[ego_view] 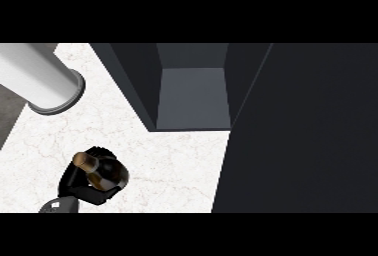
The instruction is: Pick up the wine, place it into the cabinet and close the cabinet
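Left hand: Low at the lower left of the head view, the left hand (100,182) comes in from the bottom edge on a grey forearm (57,205), its black fingers curled round a bottle with much of the bottle showing between them.
Wine: the brownish neck and top of the wine bottle (84,161) show, sticking out of the hand toward the upper left; the dark glossy body also shows between the fingers. It sits over the counter, well apart from the cabinet opening.
Right hand: it shows nowhere in the view.
Counter: the white marbled counter top (173,155) spreads under the hand and runs up to the cabinet's front edge; the stretch between the hand and the cabinet is bare stone.
Nearby object: a large white cylinder (37,75) with a grey rim at its end stands upright at the upper left, resting on the counter, apart from the hand.
Cabinet: a dark cabinet (133,75) stands at the top centre, its grey inner compartment (193,97) open to view, with nothing visible in it.
Cabinet door: a broad black panel, the open door (303,130), fills the right side, just beside the compartment.
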